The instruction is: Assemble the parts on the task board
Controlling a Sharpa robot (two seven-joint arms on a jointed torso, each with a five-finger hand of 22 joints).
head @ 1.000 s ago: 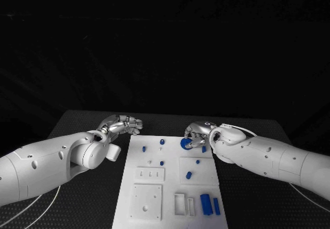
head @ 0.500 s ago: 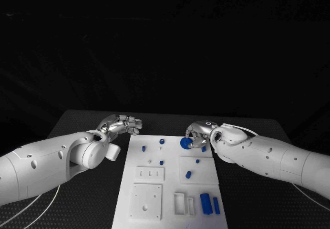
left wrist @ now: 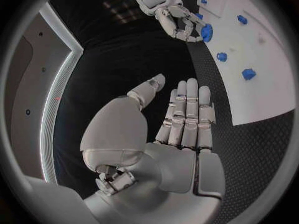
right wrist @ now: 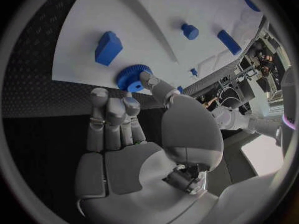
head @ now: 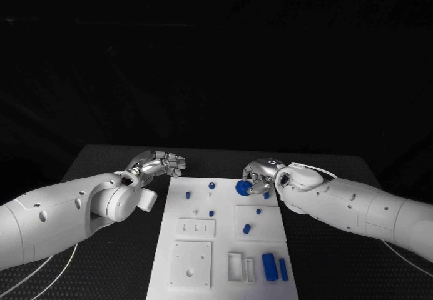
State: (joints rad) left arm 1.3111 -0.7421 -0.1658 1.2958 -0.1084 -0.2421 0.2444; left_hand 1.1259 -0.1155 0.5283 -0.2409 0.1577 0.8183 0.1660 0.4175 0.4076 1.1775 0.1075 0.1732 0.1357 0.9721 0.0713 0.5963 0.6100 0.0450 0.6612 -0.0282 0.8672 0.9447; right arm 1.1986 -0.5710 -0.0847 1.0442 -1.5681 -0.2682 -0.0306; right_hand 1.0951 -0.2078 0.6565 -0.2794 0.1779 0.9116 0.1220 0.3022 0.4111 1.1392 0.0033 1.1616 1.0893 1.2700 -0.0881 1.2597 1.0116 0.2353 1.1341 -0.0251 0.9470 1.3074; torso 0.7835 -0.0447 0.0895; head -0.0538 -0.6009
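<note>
Task board [head: 226, 250], unlettered; blue gear [head: 243, 186] touched by right hand [head: 259, 175] fingers [right wrist: 146, 79]

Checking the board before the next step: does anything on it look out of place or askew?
Nothing looks damaged or spilled. One thing stands out: the blue gear sits at the task board's far right edge, touched by the right hand. The left hand holds nothing.

Nothing readable anywhere — no lettering, number or label on the task board [head: 223, 250] or its parts.
</note>
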